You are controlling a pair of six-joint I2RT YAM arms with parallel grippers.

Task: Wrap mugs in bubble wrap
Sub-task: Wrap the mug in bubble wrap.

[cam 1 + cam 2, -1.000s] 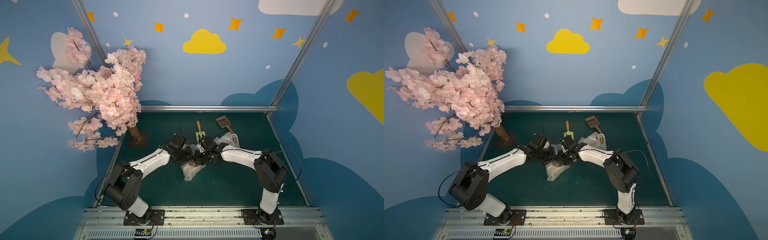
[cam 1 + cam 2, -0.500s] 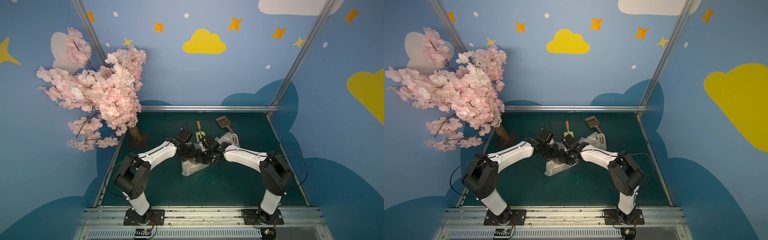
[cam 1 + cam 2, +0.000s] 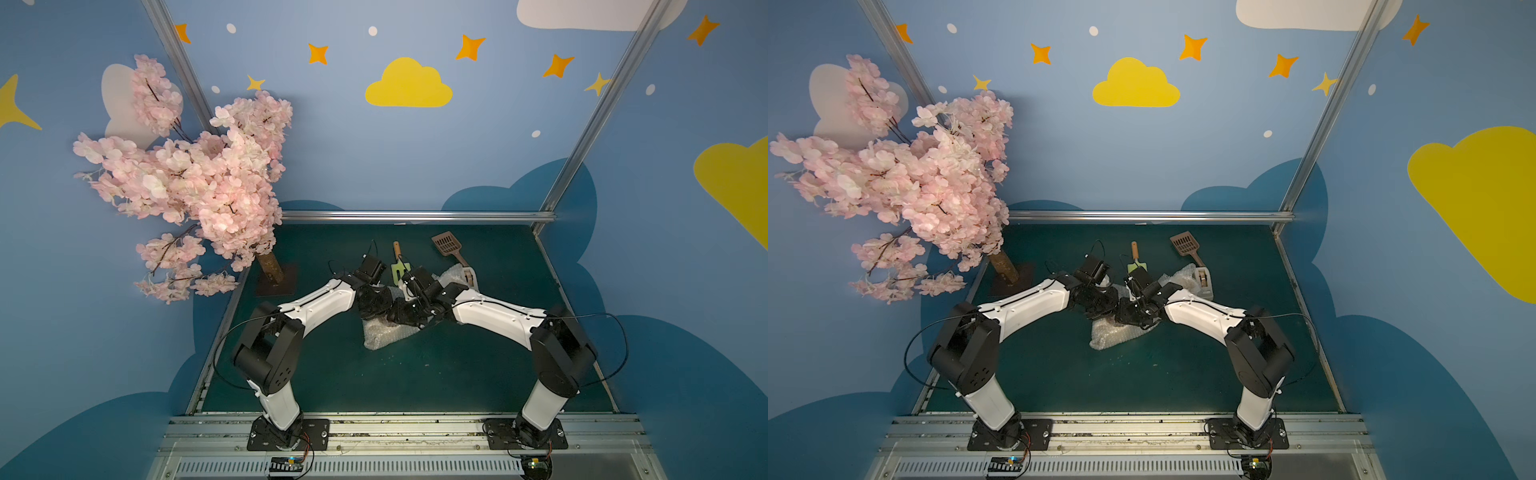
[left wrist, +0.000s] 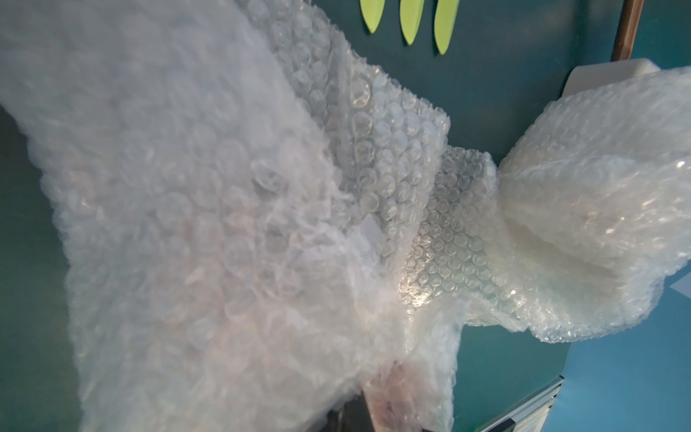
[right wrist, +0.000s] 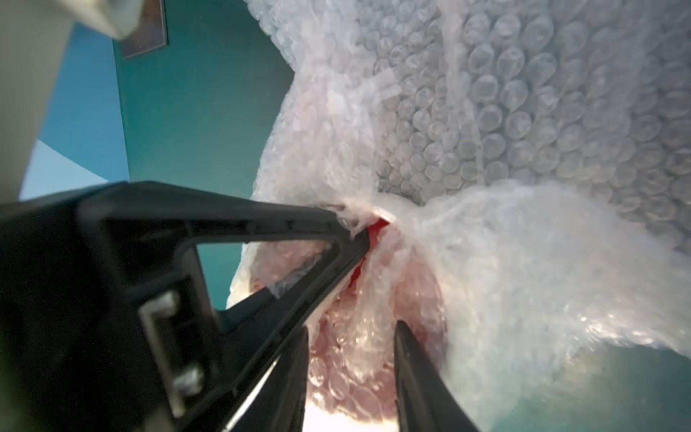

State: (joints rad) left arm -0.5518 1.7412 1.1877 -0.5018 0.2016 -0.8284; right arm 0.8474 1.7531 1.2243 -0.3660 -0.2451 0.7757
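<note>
A bundle of bubble wrap lies mid-table in both top views, under the two wrists. In the right wrist view the red inside of a mug shows through a gap in the wrap. My left gripper is shut on a gathered fold of this wrap, and its black finger pinches beside the red gap. My right gripper is open, and pink-tinted wrap lies loose between its fingers. A second bubble wrap bundle sits behind, a faint cream shape inside it.
A white tape dispenser stands against the second bundle. A green-tined tool and a brown slotted scoop lie at the back. A pink blossom tree overhangs the back left corner, and metal rails edge the green table.
My right gripper has gone from shut to open, letting go of the wrap. The left gripper has stayed nearly in place, still pinching the wrap.
</note>
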